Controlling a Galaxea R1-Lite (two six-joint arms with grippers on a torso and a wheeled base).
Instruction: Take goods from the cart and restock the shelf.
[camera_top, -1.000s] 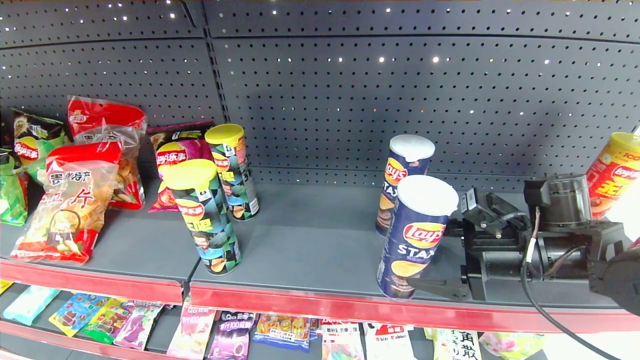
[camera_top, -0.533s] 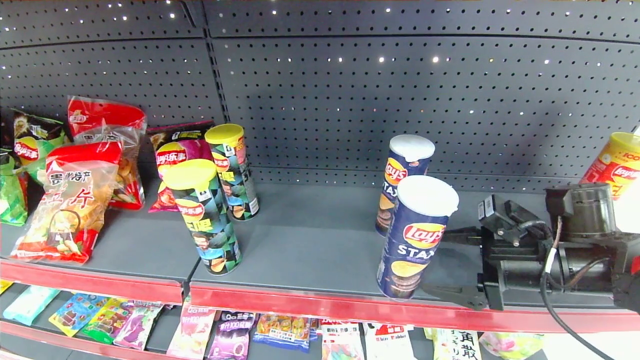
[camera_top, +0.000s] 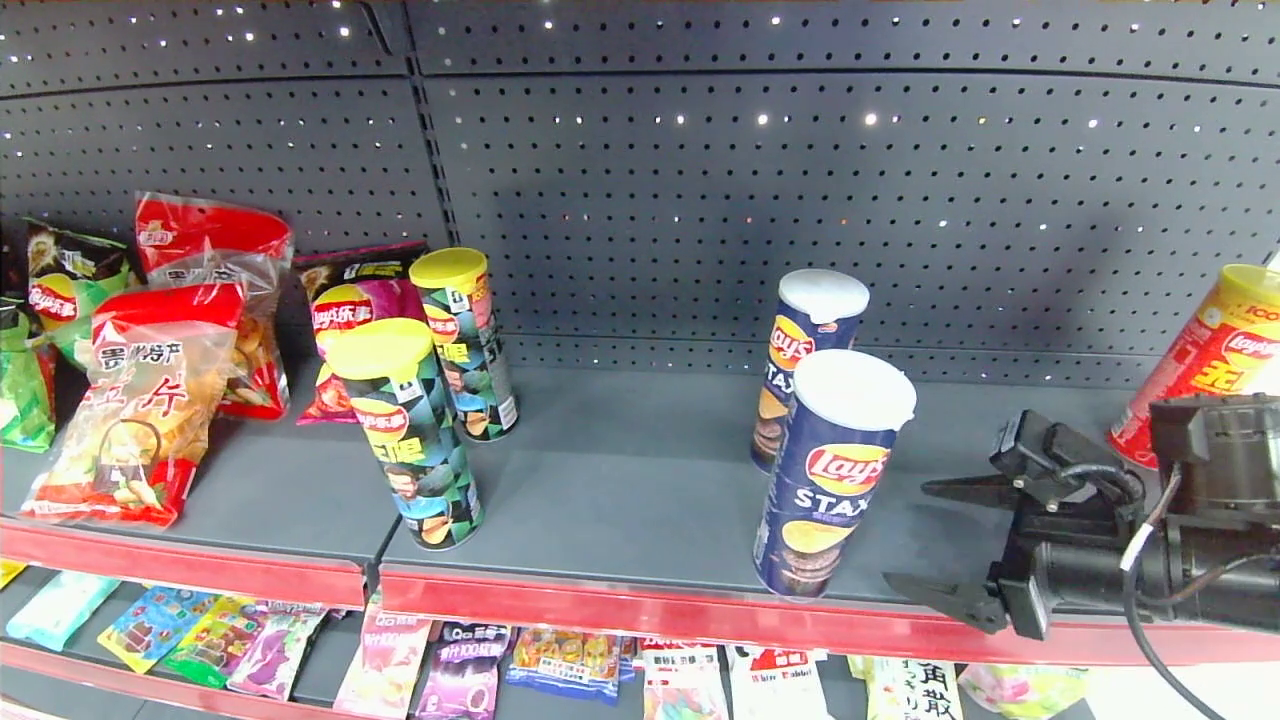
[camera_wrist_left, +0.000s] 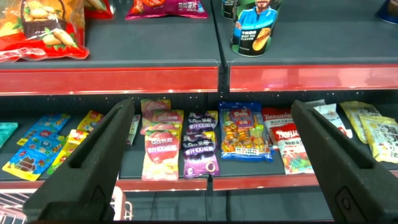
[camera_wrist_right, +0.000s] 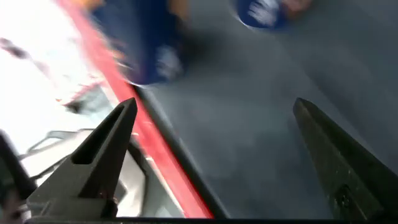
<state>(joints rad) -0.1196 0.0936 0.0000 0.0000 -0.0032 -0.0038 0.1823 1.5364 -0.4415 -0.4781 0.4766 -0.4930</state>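
Right hand (camera_top: 908, 535) backed off rightward from front blue can (camera_top: 835, 470), fingers apart, empty; can stands at shelf (camera_top: 640, 470) edge. Left hand (camera_wrist_left: 211, 106) fingers apart too.

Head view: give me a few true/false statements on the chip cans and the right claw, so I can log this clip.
The front blue can stands upright on the shelf. True.
The right claw is shut on that can. False: it is open, beside the can and apart from it.
The front yellow-lidded can stands to the left of the front blue can. True.
The red can lies flat mid-shelf. False: it stands at the far right.
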